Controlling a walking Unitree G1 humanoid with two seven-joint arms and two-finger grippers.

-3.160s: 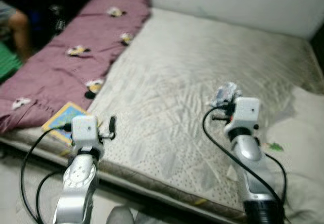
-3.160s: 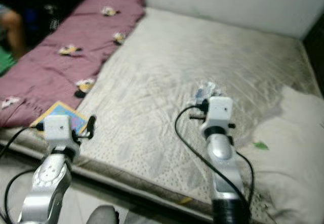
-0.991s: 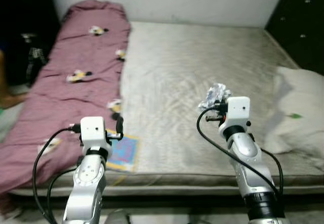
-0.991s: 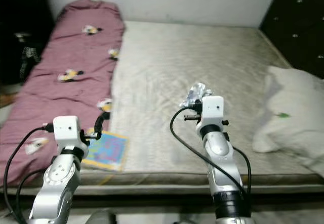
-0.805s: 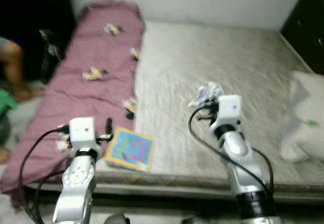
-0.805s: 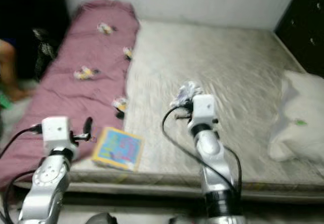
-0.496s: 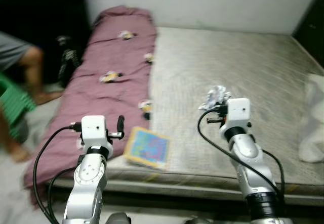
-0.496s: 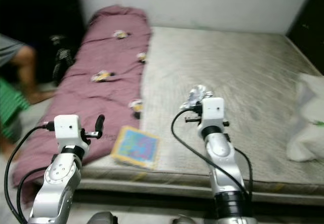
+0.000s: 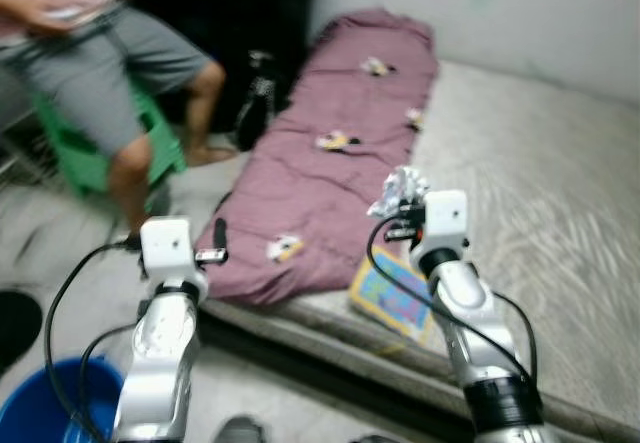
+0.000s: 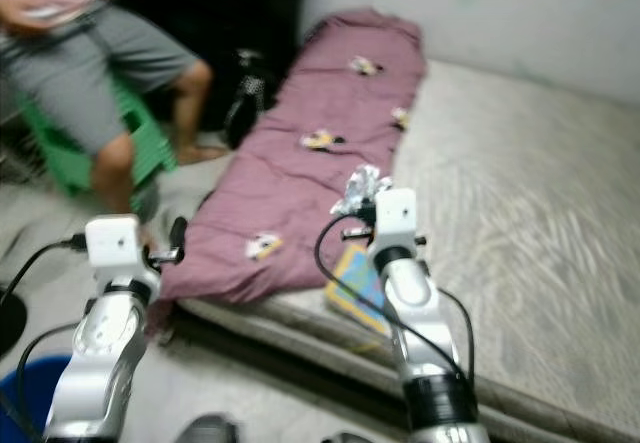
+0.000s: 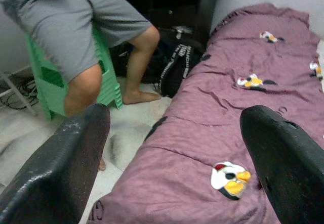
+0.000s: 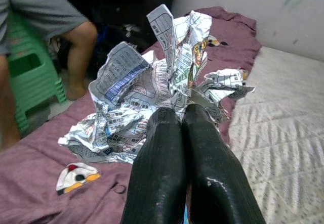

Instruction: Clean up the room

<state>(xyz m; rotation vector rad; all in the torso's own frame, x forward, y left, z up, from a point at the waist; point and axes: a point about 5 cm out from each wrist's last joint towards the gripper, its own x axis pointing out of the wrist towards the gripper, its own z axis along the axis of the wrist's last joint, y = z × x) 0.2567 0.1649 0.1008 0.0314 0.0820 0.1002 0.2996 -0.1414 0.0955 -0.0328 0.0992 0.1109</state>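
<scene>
Our head view has swung left since half a second ago: the pillow has left the frame, and a seated person [image 9: 95, 38] on a green stool [image 9: 90, 153] now fills the upper left, head cut off by the frame's top. The bare mattress [image 9: 540, 173] runs off the right edge, and the purple blanket [image 9: 330, 173] with small cartoon patches lies along its left side. A blue bucket [image 9: 45, 403] has come into the lower left corner, only partly visible. A colourful book [image 9: 392, 293] sits at the mattress edge, half hidden behind our right arm. Our right gripper [image 12: 183, 114] still pinches the crumpled newspaper [image 12: 162, 77], fingers pressed together, raised above the blanket. Our left gripper [image 11: 174, 128] hangs spread wide with nothing between its fingers. The head view is blurred.
</scene>
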